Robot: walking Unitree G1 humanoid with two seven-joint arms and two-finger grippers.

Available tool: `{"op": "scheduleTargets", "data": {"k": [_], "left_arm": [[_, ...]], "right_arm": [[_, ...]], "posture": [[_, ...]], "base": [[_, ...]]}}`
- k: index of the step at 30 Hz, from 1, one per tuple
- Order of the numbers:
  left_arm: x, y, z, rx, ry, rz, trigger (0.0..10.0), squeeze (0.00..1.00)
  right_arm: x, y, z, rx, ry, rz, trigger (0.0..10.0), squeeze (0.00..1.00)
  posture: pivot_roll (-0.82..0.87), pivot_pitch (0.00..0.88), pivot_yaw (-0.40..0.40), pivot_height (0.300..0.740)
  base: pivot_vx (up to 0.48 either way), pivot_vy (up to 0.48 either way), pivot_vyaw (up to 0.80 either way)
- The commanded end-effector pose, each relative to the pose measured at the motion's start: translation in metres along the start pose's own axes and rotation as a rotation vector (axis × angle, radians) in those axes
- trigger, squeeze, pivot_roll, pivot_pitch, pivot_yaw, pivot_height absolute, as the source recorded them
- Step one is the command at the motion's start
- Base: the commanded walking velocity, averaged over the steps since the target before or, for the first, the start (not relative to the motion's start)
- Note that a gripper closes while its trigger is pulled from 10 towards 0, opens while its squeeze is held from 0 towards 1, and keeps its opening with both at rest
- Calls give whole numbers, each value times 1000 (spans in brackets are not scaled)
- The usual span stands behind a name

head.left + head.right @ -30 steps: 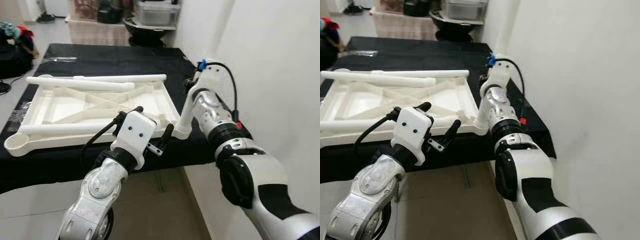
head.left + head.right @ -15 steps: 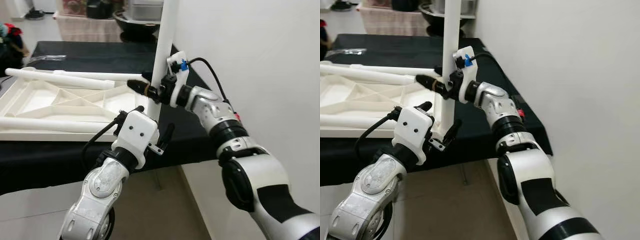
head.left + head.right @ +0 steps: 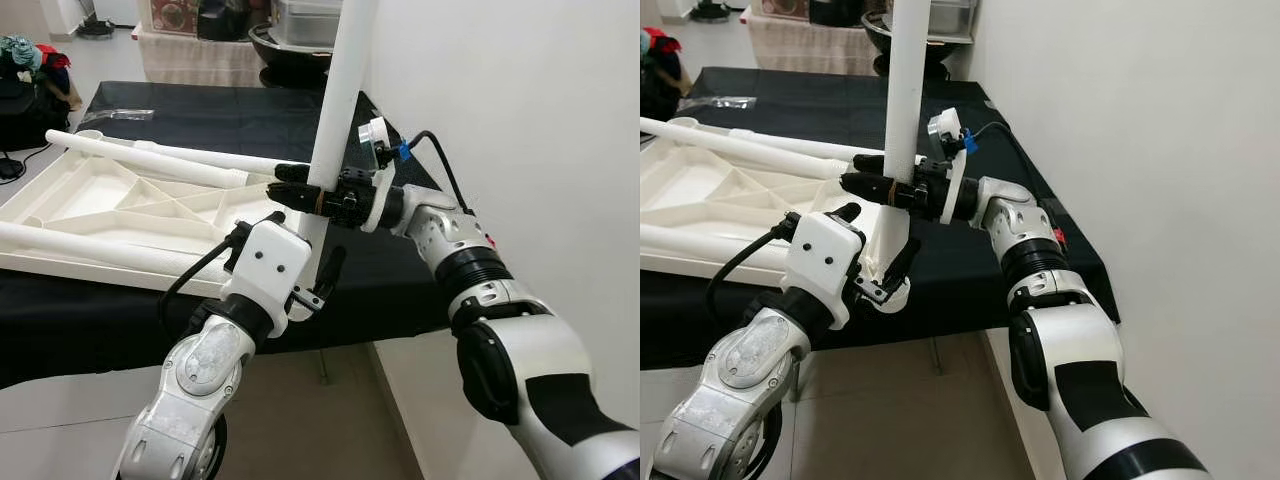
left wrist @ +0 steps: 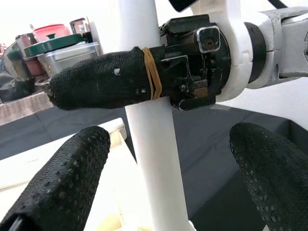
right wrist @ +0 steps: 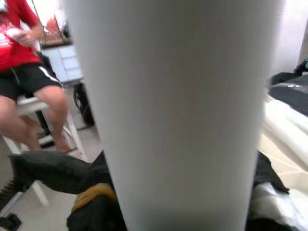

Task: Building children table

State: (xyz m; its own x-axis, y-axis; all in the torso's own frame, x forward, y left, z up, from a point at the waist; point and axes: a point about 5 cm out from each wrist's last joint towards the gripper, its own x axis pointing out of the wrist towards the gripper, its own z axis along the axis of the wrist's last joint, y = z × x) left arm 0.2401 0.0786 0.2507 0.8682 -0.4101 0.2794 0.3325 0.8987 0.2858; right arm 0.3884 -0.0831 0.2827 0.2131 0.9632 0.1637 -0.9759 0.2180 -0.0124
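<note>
Right gripper: the right gripper (image 3: pixel 305 195) is clenched around a white table leg (image 3: pixel 340 95) in the centre of the left eye view, and this leg stands almost upright.

Left gripper: the left gripper (image 3: pixel 288 255) sits in the lower centre, just beside the foot of the leg; in the left wrist view its fingers (image 4: pixel 62 180) are spread apart on both sides of the leg and touch nothing.

Tabletop: the white tabletop (image 3: pixel 110 205) lies upside down on the black table (image 3: pixel 200 110) at the left of the frame.

Other legs: three more legs (image 3: pixel 170 160) lie flat across the tabletop.

Progress: I judge the work is in its early part. One leg is raised near the right corner, but the pictures do not show that it is fixed there. The other legs are not yet mounted.
</note>
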Motion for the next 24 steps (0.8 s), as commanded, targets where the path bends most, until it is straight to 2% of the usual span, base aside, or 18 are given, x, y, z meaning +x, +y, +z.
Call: {"op": "scheduleTargets", "data": {"k": [1,4,7,8,9,10,11,13,15,16,18,19,20,22,24], "left_arm": [[-1,-1,0,6,1,-5,10000,0],[-1,-2,0,5,1,-5,10000,0],[-1,-2,0,3,1,-6,10000,0],[-1,-2,0,3,1,-6,10000,0],[-1,-3,0,2,1,-5,10000,0],[-1,-3,0,2,1,-5,10000,0],[-1,-3,0,2,1,-5,10000,0],[0,-3,-1,2,1,-8,10000,0],[0,-3,-1,2,1,-8,10000,0],[0,-4,-1,1,0,-10,10000,0],[0,-4,-1,1,0,-10,10000,0],[0,-4,-1,1,-1,-10,10000,0],[0,-4,-1,1,-1,-10,10000,0],[0,-3,-1,3,1,-7,10000,0],[0,-3,-1,3,1,-7,10000,0]], "right_arm": [[-1,-3,-2,22,-15,-50,0,0],[-1,-8,-1,9,-15,-134,0,0],[0,-21,-2,-24,23,-415,0,0],[0,-21,-2,-24,23,-415,0,0],[-2,-28,-5,0,41,-585,0,0],[-5,-33,-7,19,55,-692,0,0],[-5,-33,-7,19,55,-692,0,0],[-39,-49,-19,117,58,-1210,0,0],[-39,-49,-19,117,58,-1210,0,0],[-57,-53,-24,165,44,-1403,0,0],[-57,-53,-24,165,44,-1403,0,0],[-71,-54,-27,187,30,-1550,0,0],[-71,-54,-27,187,30,-1550,0,0],[-81,-54,-30,172,8,-1673,0,0],[-81,-54,-30,172,8,-1673,0,0]], "posture": [[86,107,-137,740],[83,103,-138,740],[82,100,-137,740],[82,100,-137,740],[81,95,-137,740],[79,95,-136,740],[79,95,-136,740],[77,89,-134,740],[77,89,-134,740],[79,90,-135,740],[79,90,-135,740],[79,90,-135,740],[79,90,-135,740],[83,87,-138,740],[83,87,-138,740]], "base": [[0,0,0],[0,0,0],[0,0,0],[0,0,0],[0,0,0],[0,0,0],[0,0,0],[0,0,0],[0,0,0],[0,0,0],[0,0,0],[0,0,0],[0,0,0],[0,0,0],[0,0,0]]}}
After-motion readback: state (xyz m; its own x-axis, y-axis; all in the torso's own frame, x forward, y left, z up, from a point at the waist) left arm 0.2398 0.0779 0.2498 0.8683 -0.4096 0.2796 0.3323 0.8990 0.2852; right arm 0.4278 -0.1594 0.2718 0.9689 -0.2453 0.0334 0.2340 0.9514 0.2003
